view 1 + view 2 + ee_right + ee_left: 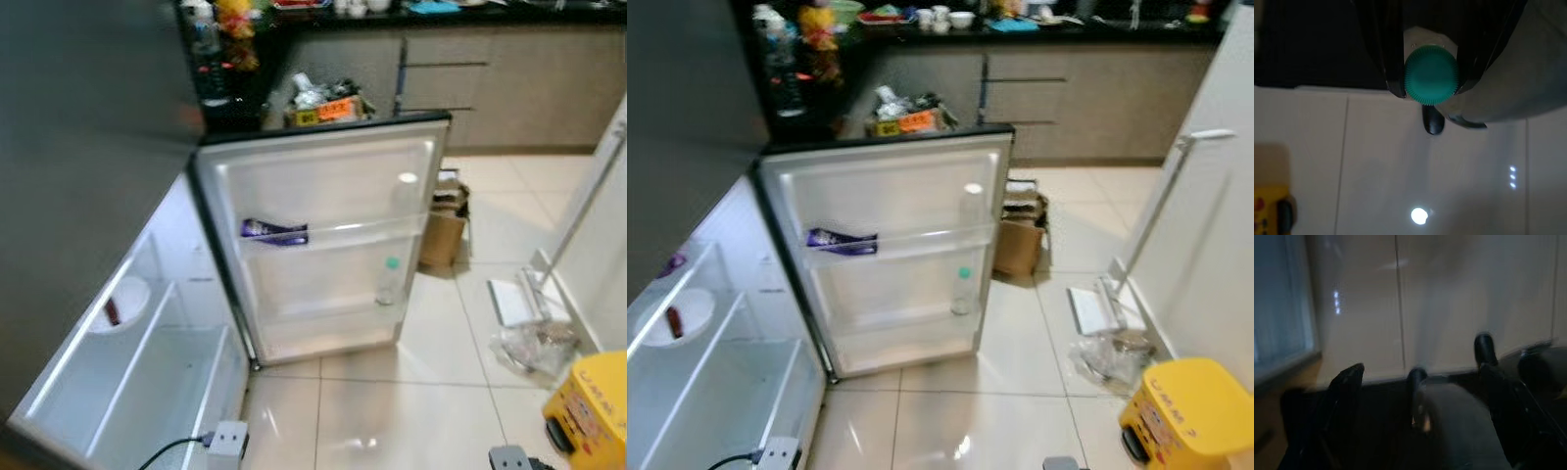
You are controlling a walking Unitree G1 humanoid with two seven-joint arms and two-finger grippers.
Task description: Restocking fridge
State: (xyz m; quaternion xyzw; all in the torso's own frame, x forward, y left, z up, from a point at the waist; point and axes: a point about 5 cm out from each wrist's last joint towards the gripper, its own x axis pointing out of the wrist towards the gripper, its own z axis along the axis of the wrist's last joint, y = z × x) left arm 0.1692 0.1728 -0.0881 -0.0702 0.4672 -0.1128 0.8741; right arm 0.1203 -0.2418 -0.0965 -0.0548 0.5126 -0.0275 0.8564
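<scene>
The small fridge stands open, its door point(323, 176) swung out over the tiled floor. On the door's shelves sit a purple packet point(274, 232), a clear bottle with a green cap point(389, 282) and a white-capped bottle point(406, 191). Inside the fridge a white bowl point(118, 304) rests on a shelf. My right gripper point(1431, 92) is shut on a bottle with a green cap point(1431, 71), held above the floor. The left gripper point(1418, 360) hangs low over the tiles, blurred, its black fingers point(1347, 382) spread with nothing between them.
A yellow box point(593, 401) sits on the floor at the right, with a plastic bag point(534, 343) and a flat mop point(519, 294) behind it. A cardboard box point(443, 230) stands past the door. The white block point(227, 439) by the fridge's base is part of my left arm.
</scene>
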